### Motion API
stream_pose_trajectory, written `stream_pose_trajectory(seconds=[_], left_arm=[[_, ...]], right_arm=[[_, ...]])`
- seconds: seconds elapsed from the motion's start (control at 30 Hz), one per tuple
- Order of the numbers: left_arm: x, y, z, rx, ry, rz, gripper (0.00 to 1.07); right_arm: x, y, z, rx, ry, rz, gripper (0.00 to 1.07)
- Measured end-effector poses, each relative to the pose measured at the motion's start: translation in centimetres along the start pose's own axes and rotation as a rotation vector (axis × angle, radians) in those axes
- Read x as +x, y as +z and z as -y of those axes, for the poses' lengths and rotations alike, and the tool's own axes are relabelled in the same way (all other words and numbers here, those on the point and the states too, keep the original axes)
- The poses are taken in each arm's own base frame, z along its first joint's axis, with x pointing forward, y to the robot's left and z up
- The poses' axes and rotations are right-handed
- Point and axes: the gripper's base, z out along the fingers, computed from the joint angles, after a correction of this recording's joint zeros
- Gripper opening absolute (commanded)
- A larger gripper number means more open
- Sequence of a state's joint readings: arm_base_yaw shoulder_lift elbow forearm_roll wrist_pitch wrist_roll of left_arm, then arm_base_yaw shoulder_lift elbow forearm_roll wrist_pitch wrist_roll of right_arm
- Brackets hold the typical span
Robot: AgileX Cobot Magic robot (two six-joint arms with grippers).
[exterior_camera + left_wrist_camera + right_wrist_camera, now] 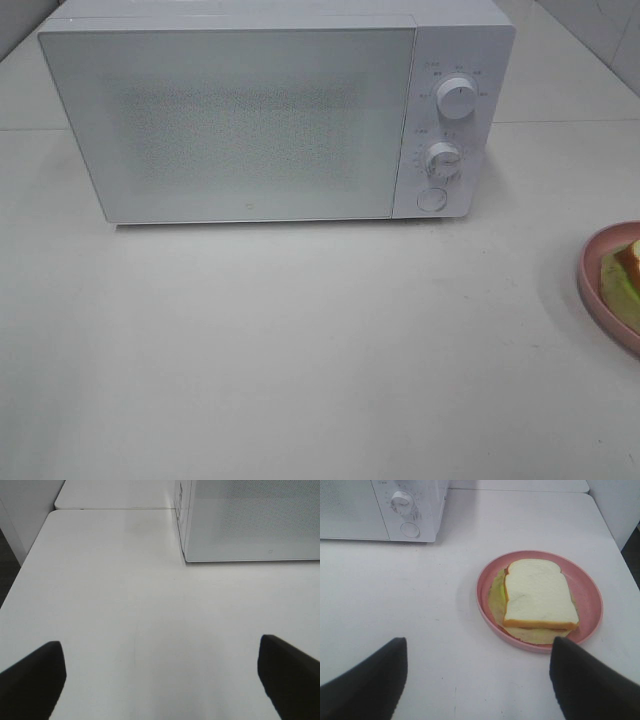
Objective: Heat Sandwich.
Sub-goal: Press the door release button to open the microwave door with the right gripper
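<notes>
Boxy white microwave oven point(250, 120) sits on the white tabletop point(300, 350) with its door shut. Can't see the contents through the dotted door panel. Control panel on its right side: two white round knobs point(456, 98) stacked, round button point(431, 198) below them.

Round pink plate point(587, 587) is on the table, right of the microwave and forward of its front face, well apart from it. The plate holds the sandwich point(537, 592): a square white bread slice with tan crust, flat on a pale green lettuce layer that sticks out on the microwave side.

Right gripper point(480, 645): jaws apart, nothing between them, on the plate's far side from the microwave. One black finger point(585, 680) overlaps the plate rim in the wrist view; can't tell contact.

Left gripper point(160, 650): jaws wide apart, holding nothing, over bare table forward of the microwave's front-left corner.
</notes>
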State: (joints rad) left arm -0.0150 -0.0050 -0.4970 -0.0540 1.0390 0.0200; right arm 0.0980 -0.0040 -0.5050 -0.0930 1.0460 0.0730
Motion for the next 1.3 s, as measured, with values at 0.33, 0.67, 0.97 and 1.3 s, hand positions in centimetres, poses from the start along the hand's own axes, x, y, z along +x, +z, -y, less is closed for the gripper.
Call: stream_pose_trajectory(seconds=[0.33,0.67,0.97,1.3], left_arm=[[0.0,0.0,0.0,0.0,0.0,0.0,0.98],[0.0,0.0,0.0,0.0,0.0,0.0,0.98],[0.0,0.0,0.0,0.0,0.0,0.0,0.98],[0.0,0.0,0.0,0.0,0.0,0.0,0.98]], right_arm=[[0.0,0.0,0.0,0.0,0.0,0.0,0.76],[-0.4,-0.1,0.0,0.0,0.0,0.002,0.76],[-2.5,1.5,-0.2,-0.003,-0.009,-0.031,0.76],[-4.8,3.9,-0.6,-0.011,-0.021,-0.027,0.76]])
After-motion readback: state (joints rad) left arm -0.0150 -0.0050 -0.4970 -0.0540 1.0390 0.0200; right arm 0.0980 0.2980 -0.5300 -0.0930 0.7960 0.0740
